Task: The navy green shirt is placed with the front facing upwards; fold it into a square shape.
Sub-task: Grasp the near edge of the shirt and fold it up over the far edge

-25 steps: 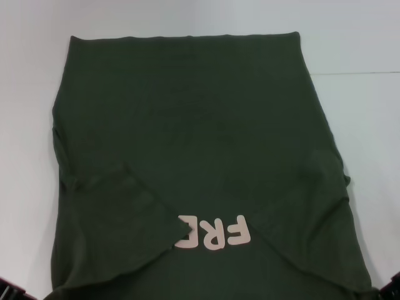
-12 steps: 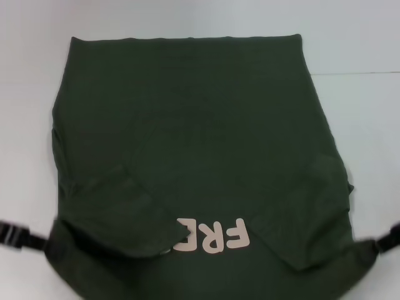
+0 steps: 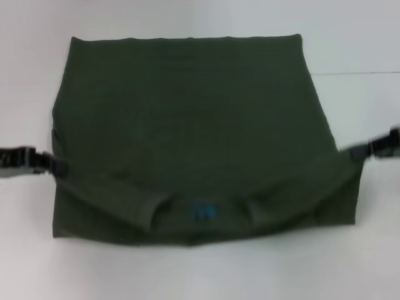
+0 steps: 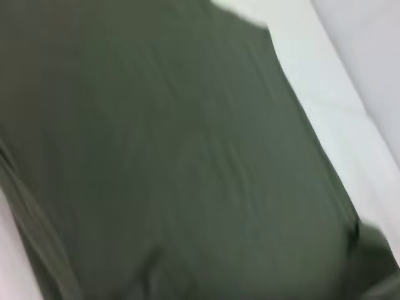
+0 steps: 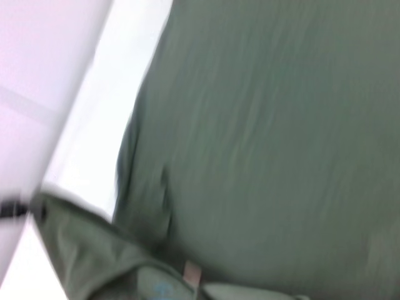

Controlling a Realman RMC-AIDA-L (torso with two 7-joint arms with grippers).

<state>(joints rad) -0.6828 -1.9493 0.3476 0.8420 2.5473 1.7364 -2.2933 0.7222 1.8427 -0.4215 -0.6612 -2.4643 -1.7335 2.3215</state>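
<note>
Left gripper (image 3: 55, 166) pinches the navy green shirt (image 3: 187, 119) at its left edge. Between both grippers, the near half is doubled over, blue label (image 3: 202, 210) up, on the white table (image 3: 350, 44). Right gripper (image 3: 357, 152) clamps the right edge.

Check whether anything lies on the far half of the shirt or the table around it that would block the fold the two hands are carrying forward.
Nothing visible blocks it. The left hand and right hand hold the near part of the navy green shirt at its two sides. The far half shows only flat green cloth, and the white table around it shows nothing else.
</note>
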